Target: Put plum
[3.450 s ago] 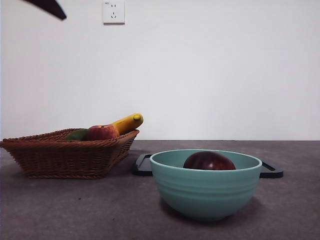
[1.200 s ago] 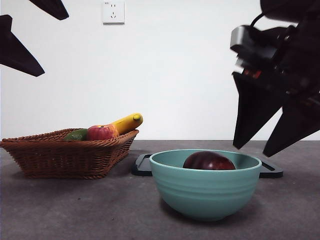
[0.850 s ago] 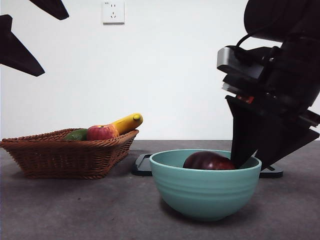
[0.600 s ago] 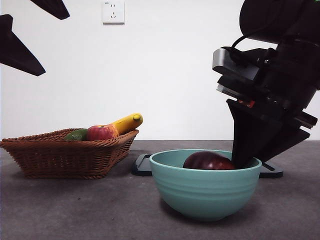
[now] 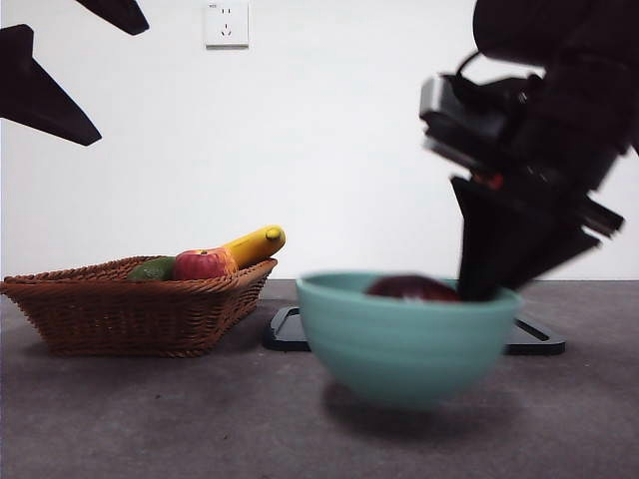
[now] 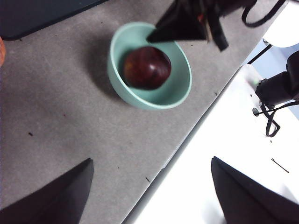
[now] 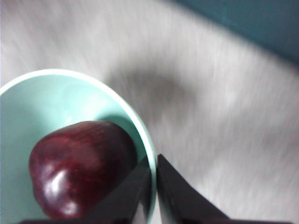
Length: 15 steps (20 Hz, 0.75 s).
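Right wrist view: the right gripper point(image 7: 153, 182) pinched the rim of the bowl point(image 7: 140, 135), its jaws nearly together; the plum point(image 7: 81, 168) lay inside. The left gripper point(image 6: 149, 196) waited, spread. Carrying level would likely keep the plum from rolling.

Lighting's pretty flat and even, the white wall point(image 5: 339, 150) is bright with no hard glare. In the front view the teal bowl point(image 5: 407, 337) and the dark right gripper point(image 5: 479, 291) above it are smeared with motion blur, while the wicker basket point(image 5: 135, 304) stays crisp. A soft shadow sits under the bowl on the grey table point(image 5: 150, 419). The right wrist view has a blurry, streaky tabletop, with a bright highlight on the plum point(image 7: 81, 170). The left wrist view is sharper, though the white surface point(image 6: 233, 154) looks a bit washed out.
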Each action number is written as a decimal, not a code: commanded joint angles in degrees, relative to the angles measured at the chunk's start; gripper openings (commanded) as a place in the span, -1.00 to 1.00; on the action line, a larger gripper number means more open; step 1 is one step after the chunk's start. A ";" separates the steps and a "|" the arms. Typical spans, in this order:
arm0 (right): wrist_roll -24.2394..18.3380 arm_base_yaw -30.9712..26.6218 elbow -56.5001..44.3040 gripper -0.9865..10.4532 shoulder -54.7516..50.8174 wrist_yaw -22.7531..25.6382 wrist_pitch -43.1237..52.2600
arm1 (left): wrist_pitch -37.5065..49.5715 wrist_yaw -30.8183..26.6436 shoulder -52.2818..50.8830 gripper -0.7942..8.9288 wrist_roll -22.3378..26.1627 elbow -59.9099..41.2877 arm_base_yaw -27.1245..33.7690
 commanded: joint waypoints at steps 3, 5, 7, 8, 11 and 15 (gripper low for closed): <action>0.55 -3.06 6.38 -0.81 0.55 -0.17 -0.50 | 0.35 0.31 0.28 -0.01 0.28 0.50 -0.35; 0.15 -5.38 9.49 -0.81 1.77 -0.20 -0.85 | 0.35 0.31 0.28 -0.01 0.28 0.50 -0.37; -0.76 -7.63 13.35 -0.81 4.04 -0.20 -1.86 | 0.31 0.31 0.28 -0.01 0.28 0.50 -0.37; -1.27 -8.52 15.30 -0.81 5.38 -0.17 -2.49 | 0.31 0.31 0.28 -0.01 0.28 0.50 -0.37; -2.56 -11.37 23.04 -0.81 12.00 -0.17 -3.56 | 0.28 0.31 0.28 -0.01 0.26 0.50 -0.37; -2.75 -13.62 30.60 -0.81 21.97 -0.20 -3.41 | 0.22 0.31 0.28 -0.01 0.26 0.50 -0.37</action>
